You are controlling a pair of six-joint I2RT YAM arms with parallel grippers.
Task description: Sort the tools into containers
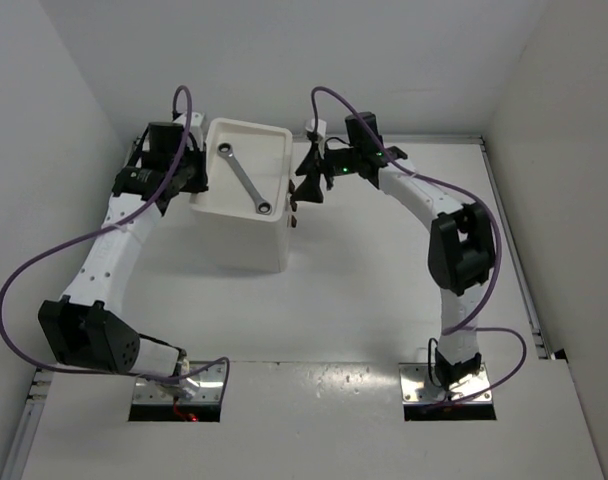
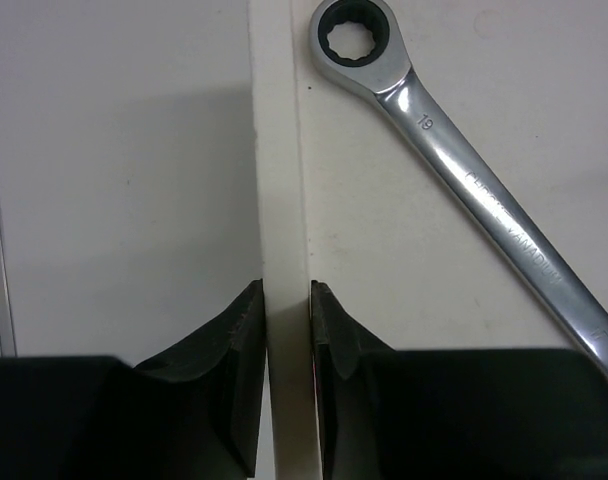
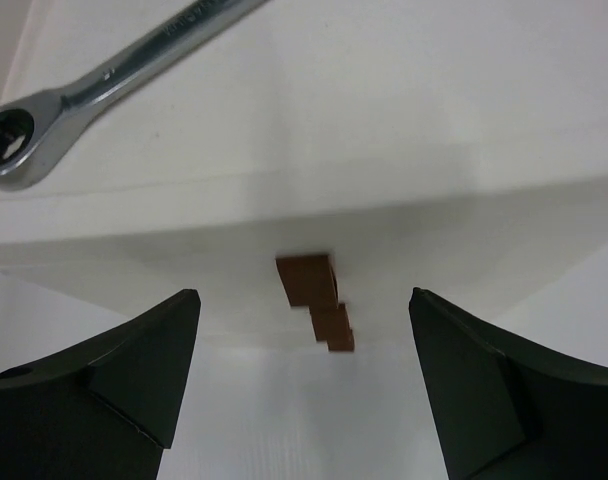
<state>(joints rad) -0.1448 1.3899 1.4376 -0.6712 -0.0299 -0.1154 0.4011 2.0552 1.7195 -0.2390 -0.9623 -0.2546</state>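
Observation:
The white drawer unit stands at the back left of the middle. One slim silver wrench lies diagonally in its tray top. My left gripper is shut on the tray's left rim, one finger on each side, with the wrench to the right of it. My right gripper is open and empty at the unit's right side. In the right wrist view the reddish-brown drawer handles sit between its fingers and a little beyond them, under the tray and the wrench. No pliers, screwdrivers or second wrench show.
White enclosure walls stand on the left, back and right of the white table. A raised strip runs along the table's right edge. Purple cables loop off both arms. The arm bases sit at the near edge.

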